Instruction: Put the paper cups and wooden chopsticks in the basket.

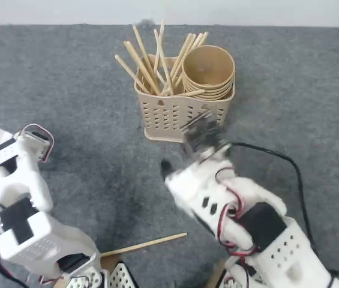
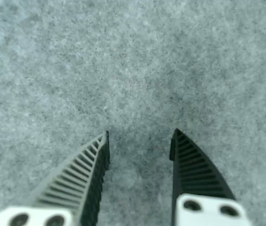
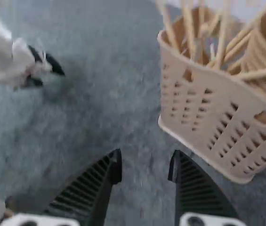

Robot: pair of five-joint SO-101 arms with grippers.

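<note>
From above, the basket (image 1: 175,117) stands upright on the grey carpet (image 1: 79,84), with a stack of cups (image 1: 208,69) in one side and a bunch of chopsticks (image 1: 151,60) leaning in the other. One loose chopstick (image 1: 145,244) lies flat on the carpet well apart from the basket, between the bases of the left arm (image 1: 19,192) and the right arm (image 1: 247,216). At the left wrist, the left gripper (image 2: 140,134) hangs over bare carpet, fingers spread with nothing between them. At the right wrist, the right gripper (image 3: 144,162) is spread too and empty, just beside the basket's perforated wall.
</note>
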